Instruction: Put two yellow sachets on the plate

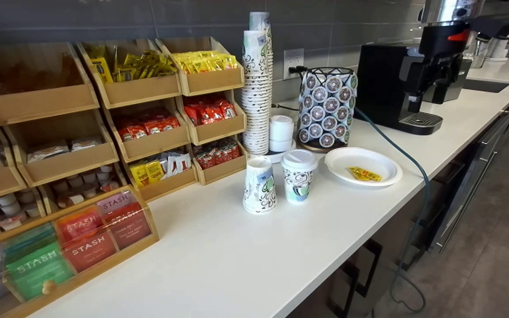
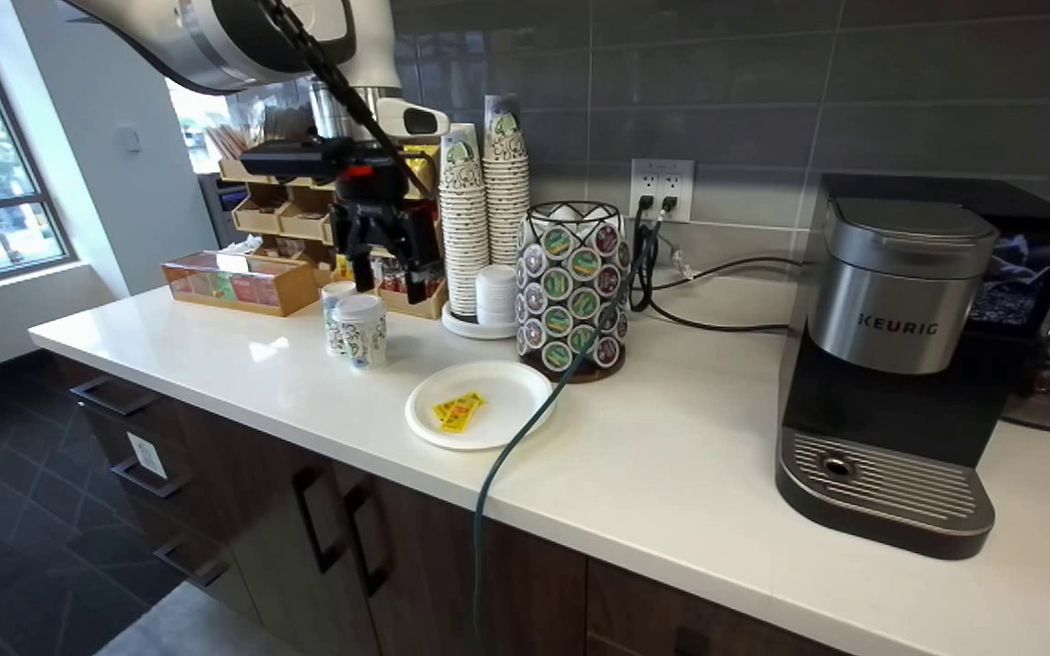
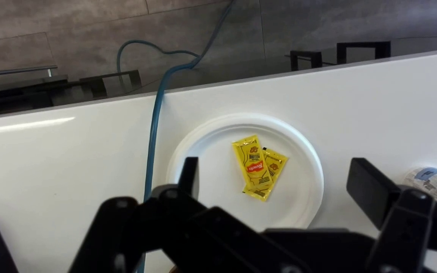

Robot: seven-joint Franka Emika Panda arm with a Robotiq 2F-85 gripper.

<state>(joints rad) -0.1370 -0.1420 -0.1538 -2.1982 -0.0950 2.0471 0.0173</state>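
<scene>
2 sachets [image 3: 254,163] overlap on the plate [image 3: 218,170]; the tool [image 2: 389,284] is spread, empty. Task looks done, with nothing left.

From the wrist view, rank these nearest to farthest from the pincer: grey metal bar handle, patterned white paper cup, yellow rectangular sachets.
1. Yellow rectangular sachets: on the round white plate, framed by the open pincer.
2. Patterned white paper cup: at the right edge.
3. Grey metal bar handle: upper left, beyond the white counter.
</scene>
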